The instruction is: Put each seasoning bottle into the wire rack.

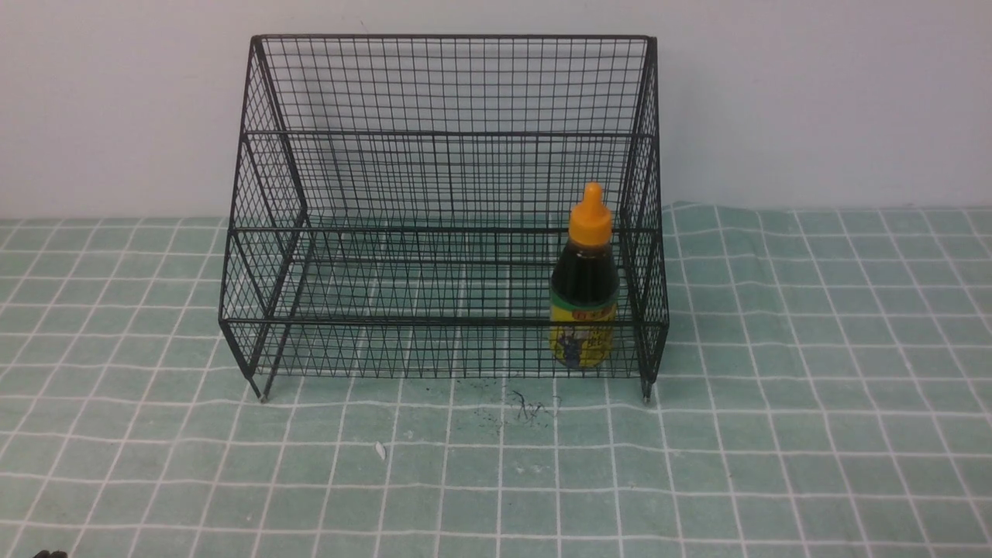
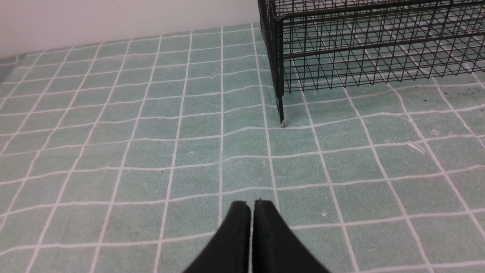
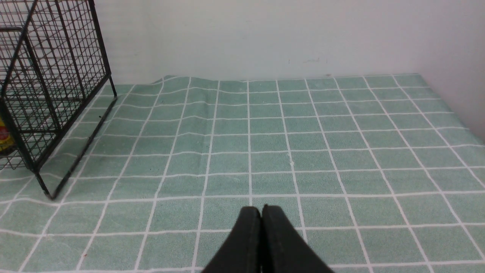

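Note:
The seasoning bottle [image 1: 584,288], dark liquid with an orange nozzle cap and a yellow-green label, stands upright inside the black wire rack [image 1: 442,136], at the right end of its lower front tier. A sliver of the bottle shows through the mesh in the right wrist view [image 3: 4,139]. My left gripper [image 2: 251,203] is shut and empty, low over the cloth, well short of the rack's front left foot [image 2: 282,115]. My right gripper [image 3: 261,208] is shut and empty over the cloth, off to the right of the rack [image 3: 49,76]. Neither gripper shows in the front view.
A green checked cloth [image 1: 814,434] covers the table, rippled near the back wall [image 1: 814,101]. Dark specks [image 1: 527,404] and a small white scrap [image 1: 380,449] lie on the cloth in front of the rack. A side wall [image 3: 460,57] stands at the far right.

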Action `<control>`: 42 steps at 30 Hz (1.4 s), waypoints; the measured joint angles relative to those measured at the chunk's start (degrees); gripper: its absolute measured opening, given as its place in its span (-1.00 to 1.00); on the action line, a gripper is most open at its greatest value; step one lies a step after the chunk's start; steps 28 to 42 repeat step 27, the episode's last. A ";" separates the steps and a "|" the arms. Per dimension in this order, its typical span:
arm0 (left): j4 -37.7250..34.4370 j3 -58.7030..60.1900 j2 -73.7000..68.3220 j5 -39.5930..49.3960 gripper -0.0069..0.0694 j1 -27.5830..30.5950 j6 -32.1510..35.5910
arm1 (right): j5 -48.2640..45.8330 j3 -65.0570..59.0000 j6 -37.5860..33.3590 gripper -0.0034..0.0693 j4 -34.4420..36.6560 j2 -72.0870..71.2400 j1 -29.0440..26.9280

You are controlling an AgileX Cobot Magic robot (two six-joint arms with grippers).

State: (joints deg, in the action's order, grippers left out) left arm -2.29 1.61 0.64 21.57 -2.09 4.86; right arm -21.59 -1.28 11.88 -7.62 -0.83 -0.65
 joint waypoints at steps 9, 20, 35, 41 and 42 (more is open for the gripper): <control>0.00 0.00 0.00 0.00 -0.83 0.00 -0.02 | 0.00 0.00 0.82 -0.95 0.00 0.00 0.00; 0.00 0.00 0.00 0.00 -0.83 0.00 -0.02 | 0.00 0.00 0.93 -0.95 0.00 0.00 0.00; 0.00 0.00 0.00 0.00 -0.83 0.00 -0.02 | 0.00 0.00 0.93 -0.95 0.00 0.00 0.00; 0.00 0.00 0.00 0.00 -0.83 0.00 -0.02 | 0.00 0.00 0.93 -0.95 0.00 0.00 0.00; 0.00 0.00 0.00 0.00 -0.83 0.00 -0.02 | 0.00 0.00 0.93 -0.95 0.00 0.00 0.00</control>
